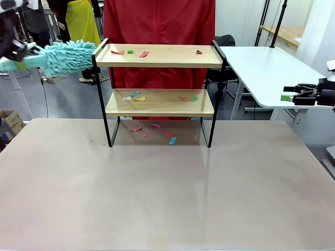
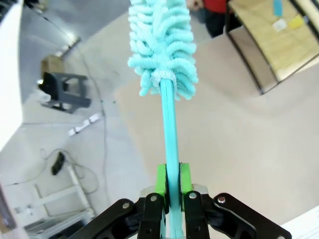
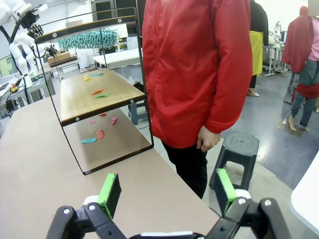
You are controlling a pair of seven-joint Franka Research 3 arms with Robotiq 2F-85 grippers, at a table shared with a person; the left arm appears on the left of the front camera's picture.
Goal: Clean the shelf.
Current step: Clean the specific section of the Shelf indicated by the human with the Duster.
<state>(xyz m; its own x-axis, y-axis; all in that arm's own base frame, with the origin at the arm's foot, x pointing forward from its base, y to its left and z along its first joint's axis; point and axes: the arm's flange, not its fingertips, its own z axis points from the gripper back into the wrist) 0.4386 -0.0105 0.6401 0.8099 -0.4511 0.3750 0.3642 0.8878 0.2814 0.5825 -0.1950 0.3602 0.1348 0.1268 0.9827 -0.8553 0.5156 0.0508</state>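
Handling of shelf (image 1: 159, 78): judged light but stiff, with a thin black metal frame and two pale wooden boards, smooth and likely to slide on table (image 1: 157, 209) under a hard push. Best steadied, if at all, by an upright post or side rail; boards better swept than gripped.

Appearance: two tiers with raised side rails, littered with coloured paper scraps (image 1: 137, 97) on both boards, more lying on the table beneath.

Location: far middle of table, directly in front of person in red (image 1: 157, 21).

Left gripper (image 2: 173, 180): clamped tight on turquoise handle of fluffy duster (image 2: 162, 45), head level with the top board's left end — contact with rail not determinable.

Right gripper (image 3: 167, 191): jaws fully apart, nothing held, off to the shelf's right and well apart from it.
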